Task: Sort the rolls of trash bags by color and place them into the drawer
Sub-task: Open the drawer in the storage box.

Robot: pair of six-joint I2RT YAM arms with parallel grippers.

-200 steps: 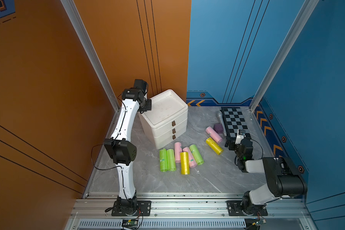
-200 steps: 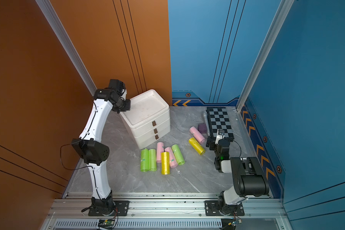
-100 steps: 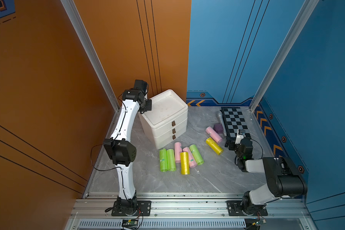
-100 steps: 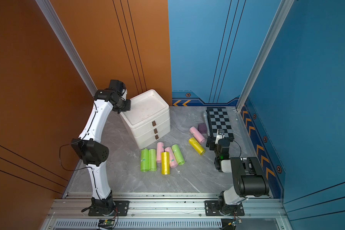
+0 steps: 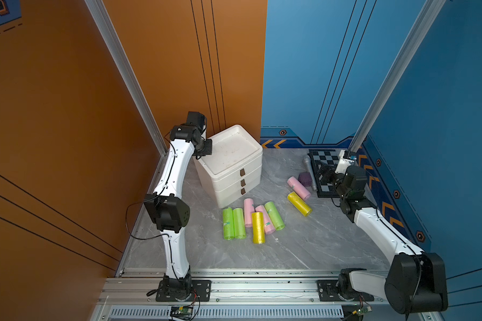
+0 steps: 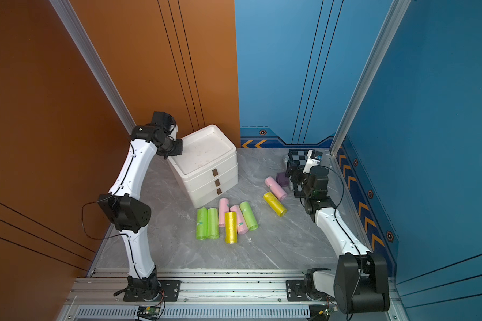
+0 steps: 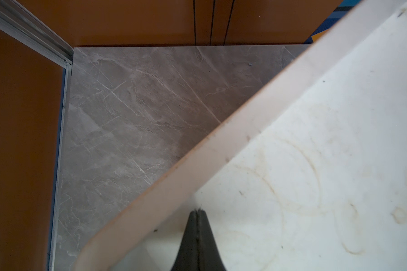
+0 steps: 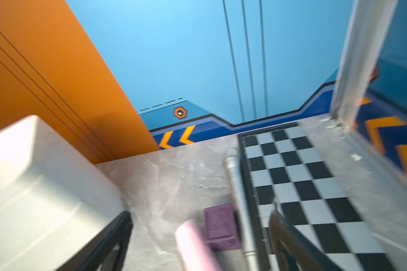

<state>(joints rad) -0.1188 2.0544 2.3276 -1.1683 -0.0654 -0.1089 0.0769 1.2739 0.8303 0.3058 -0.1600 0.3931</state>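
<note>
Nearest on the tabletop [image 5: 304, 244], six of the rolls of trash bags [image 5: 258, 228] are lying loose in a mixed bunch. The green pair [image 5: 228, 223] is lying side by side and touching, long axes running near to far, and the near yellow roll [image 5: 258, 234] is doing the same. One of two pink rolls [image 5: 248, 212] and the third green roll [image 5: 274, 215] are slanting a little, far ends leaning left.

Farther right, the far yellow roll [image 5: 299, 203] and far pink roll [image 5: 298, 188] are lying parallel, axes running from far left to near right. The purple cube [image 5: 306, 178] and microphone [image 5: 309, 169] are sitting just beside the pink one.

The right fingers [image 8: 119, 237] are standing apart, empty, hanging over the chessboard [image 5: 324, 161] edge near that pink roll.

Farther back left, the drawer unit [image 5: 228, 172] is showing all three drawers shut. The left fingers [image 7: 194, 237] are pressed together over its top rear corner; whether they are touching it I cannot tell.

Judging from this, sorting is only beginning. The next move is calling for a drawer to be pulled open, and for the right fingers to straddle the pink roll across its long axis, clear of cube and microphone.
</note>
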